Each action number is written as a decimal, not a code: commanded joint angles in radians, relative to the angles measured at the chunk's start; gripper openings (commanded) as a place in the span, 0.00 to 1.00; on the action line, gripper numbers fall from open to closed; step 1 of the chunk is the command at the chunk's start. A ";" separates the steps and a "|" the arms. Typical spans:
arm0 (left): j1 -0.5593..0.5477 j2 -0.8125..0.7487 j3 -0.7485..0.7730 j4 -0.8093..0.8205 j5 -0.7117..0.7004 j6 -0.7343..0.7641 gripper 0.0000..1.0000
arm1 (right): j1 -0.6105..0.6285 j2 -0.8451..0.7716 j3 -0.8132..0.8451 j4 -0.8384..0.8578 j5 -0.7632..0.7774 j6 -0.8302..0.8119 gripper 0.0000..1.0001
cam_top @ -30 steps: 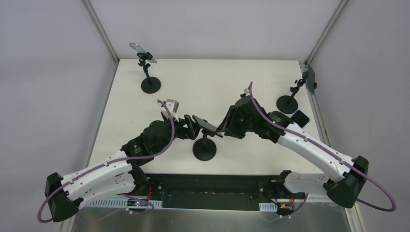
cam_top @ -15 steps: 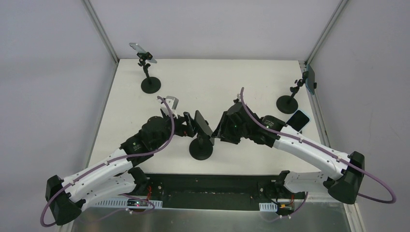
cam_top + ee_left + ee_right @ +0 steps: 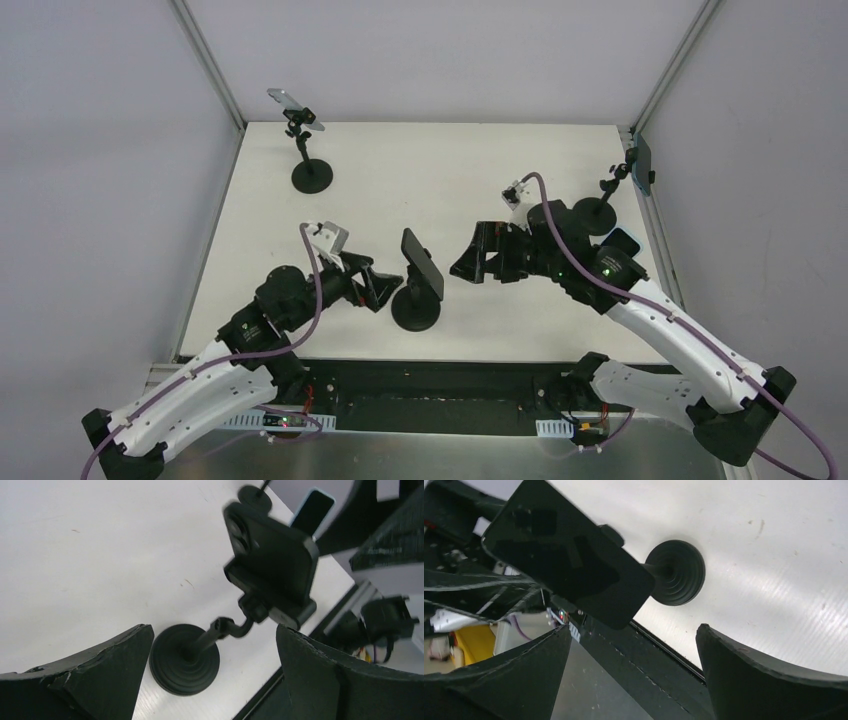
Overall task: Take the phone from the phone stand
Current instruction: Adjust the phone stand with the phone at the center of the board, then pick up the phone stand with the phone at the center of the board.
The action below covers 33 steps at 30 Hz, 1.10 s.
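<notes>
Flanking the black slab phone (image 3: pixel 421 264) on its black round-based stand (image 3: pixel 416 310), left hand (image 3: pixel 380 290) and right hand (image 3: pixel 462 264) gape empty; best pin the base, then pinch the phone's edges squarely.

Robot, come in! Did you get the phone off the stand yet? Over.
Both open, empty: left hand, right hand. The phone sits clamped in its stand, between them, untouched. Nothing in the way. Over.

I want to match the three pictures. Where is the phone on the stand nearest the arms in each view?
Top external: phone just below centre.
Left wrist: upper right, camera side showing.
Right wrist: upper left, dark screen showing.
Shared landmark: round base of its stand.
</notes>
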 commanded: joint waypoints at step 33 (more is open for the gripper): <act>-0.109 0.348 -0.012 0.364 0.100 0.526 0.81 | -0.016 -0.008 0.029 0.063 -0.226 -0.154 0.99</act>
